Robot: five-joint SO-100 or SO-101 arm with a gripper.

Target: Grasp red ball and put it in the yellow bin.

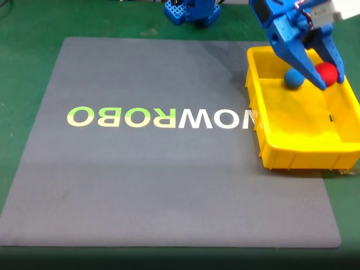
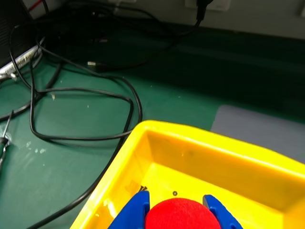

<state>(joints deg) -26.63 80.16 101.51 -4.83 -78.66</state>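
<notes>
**A:** Where is the red ball [image 1: 327, 73] right now?

**B:** Pinched between the blue jaws of the gripper [image 1: 330, 82], over the inside of the yellow bin [image 1: 304, 154]. In the wrist view the red ball [image 2: 180, 214] fills the gap, with a blue finger [image 2: 135, 213] pressed against each side, and the bin's inner walls [image 2: 224, 167] rise just behind it.

**A:** So the step in hand is the release?

**B:** I judge so. The ball looks already inside the bin's rim line in the fixed view, toward the bin's far end, so carrying is about finished. I can't tell whether it is touching the bin floor or hanging above it.

**A:** What makes a good drop here?

**B:** Spread the jaws smoothly rather than snapping them, so the ball falls straight instead of being flicked toward a wall. Lowering a little first would probably cut down any bounce.

**A:** Anything else in the bin?

**B:** A blue ball [image 1: 293, 78] lies on the bin floor, just beside the jaws on their left in the fixed view. Best to let go clear of it, so the red one doesn't glance off.

**A:** And outside the bin?

**B:** The bin sits at the right edge of a grey mat [image 1: 140, 180] on the green worktop [image 1: 28, 67]; black cables [image 2: 81, 95] trail beyond the bin's far corner.
</notes>
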